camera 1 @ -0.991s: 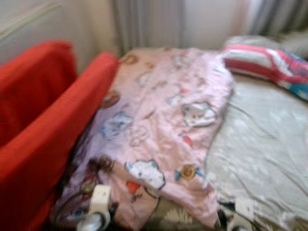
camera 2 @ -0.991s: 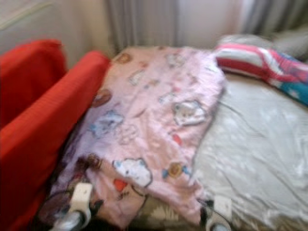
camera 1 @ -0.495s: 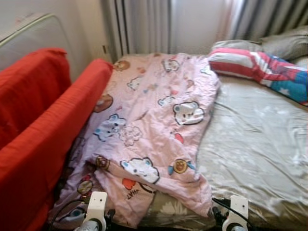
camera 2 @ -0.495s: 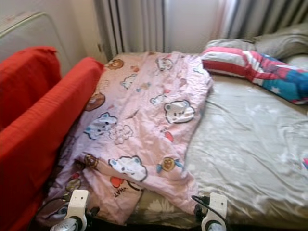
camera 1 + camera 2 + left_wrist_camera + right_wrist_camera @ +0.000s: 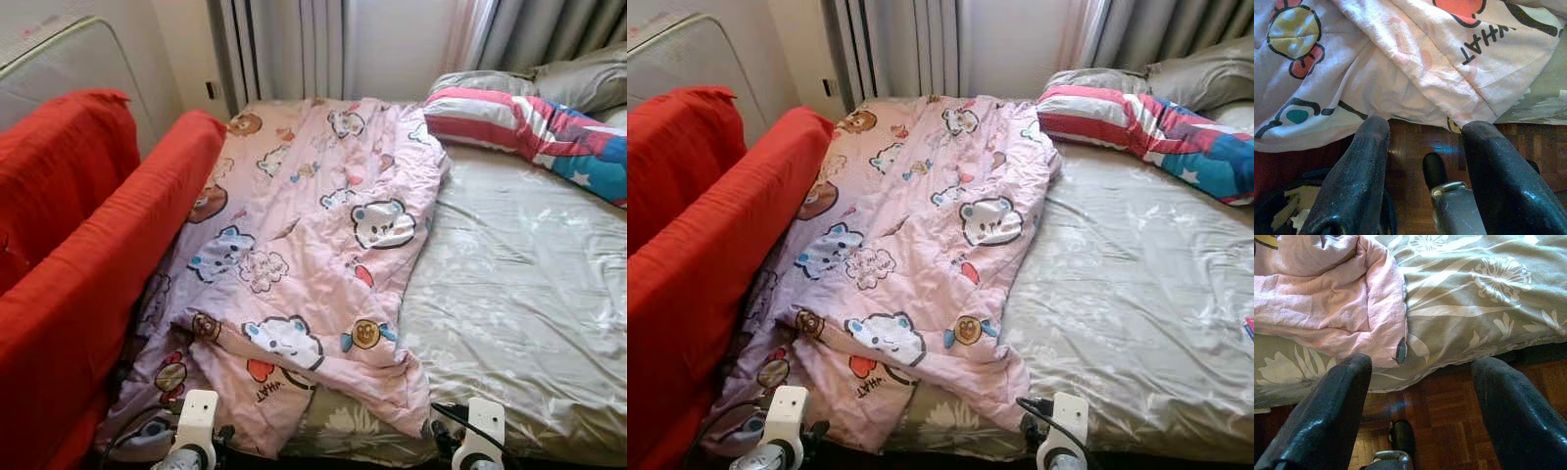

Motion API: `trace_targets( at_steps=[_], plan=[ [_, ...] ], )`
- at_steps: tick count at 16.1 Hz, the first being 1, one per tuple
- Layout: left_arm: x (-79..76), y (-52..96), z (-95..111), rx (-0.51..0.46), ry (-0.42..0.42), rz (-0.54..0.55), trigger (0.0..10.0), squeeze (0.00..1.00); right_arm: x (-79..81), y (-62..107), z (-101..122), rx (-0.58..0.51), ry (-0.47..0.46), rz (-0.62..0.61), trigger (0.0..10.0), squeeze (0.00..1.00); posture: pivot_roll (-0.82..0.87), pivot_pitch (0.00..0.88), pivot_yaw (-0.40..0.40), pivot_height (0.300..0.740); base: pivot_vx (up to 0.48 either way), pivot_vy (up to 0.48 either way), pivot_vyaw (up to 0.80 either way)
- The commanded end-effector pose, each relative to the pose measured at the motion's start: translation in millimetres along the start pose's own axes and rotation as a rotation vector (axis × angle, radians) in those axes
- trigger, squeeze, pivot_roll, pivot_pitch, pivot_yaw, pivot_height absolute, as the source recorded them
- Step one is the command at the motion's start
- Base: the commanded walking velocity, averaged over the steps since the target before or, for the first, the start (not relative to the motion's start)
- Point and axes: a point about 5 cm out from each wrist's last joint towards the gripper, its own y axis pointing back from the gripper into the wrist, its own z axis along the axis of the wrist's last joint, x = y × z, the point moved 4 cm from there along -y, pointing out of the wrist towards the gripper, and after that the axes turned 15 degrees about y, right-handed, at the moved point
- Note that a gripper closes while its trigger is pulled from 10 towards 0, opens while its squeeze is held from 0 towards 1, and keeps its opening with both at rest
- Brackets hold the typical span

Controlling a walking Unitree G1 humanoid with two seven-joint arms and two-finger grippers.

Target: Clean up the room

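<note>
A pink cartoon-print quilt [image 5: 313,245] lies rumpled along the left half of the bed, its near corner hanging over the foot edge. The bed's grey-green floral sheet [image 5: 519,284] is bare on the right. My left gripper [image 5: 1422,171] hangs open low at the bed's foot, just below the quilt's hanging edge [image 5: 1415,83]. At the same height my right gripper [image 5: 1420,406] is open too, below the quilt's corner [image 5: 1381,328] and the sheet's edge. Neither holds anything. Both wrists [image 5: 196,431] [image 5: 480,436] show at the bottom of the head views.
A red sofa [image 5: 88,255] stands tight against the bed's left side. A striped red, white and blue pillow [image 5: 529,117] and a grey pillow [image 5: 578,83] lie at the head. Curtains [image 5: 284,49] hang behind. Wooden parquet floor [image 5: 1449,421] lies below the grippers.
The head camera has steadied and shifted slightly; the blur of one second ago is gone. The quilt, pillows and both grippers hold their places.
</note>
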Motion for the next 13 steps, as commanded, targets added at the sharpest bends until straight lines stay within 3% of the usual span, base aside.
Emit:
trace_targets(
  at_steps=[1,4,13],
  plan=[
    [3.2,2.0,-8.0,0.028,-0.023,0.006,10.0,0.0,-0.1,1.3,-5.4,0.014,-0.009,-0.004,10.0,0.0,-0.03,0.073,0.016,0.74,0.0,0.0,0.0],
    [0.7,1.6,-8.1,0.026,-0.025,0.002,10.0,0.0,-0.2,1.4,-6.0,0.016,-0.005,-0.006,10.0,0.0,-0.03,0.076,0.015,0.74,0.0,0.0,0.0],
    [-1.0,1.5,-8.9,0.026,-0.025,0.002,10.0,0.0,-2.6,1.7,-6.7,0.016,-0.011,-0.009,10.0,0.0,-0.04,0.085,0.01,0.74,0.269,0.0,0.0]
  ],
)
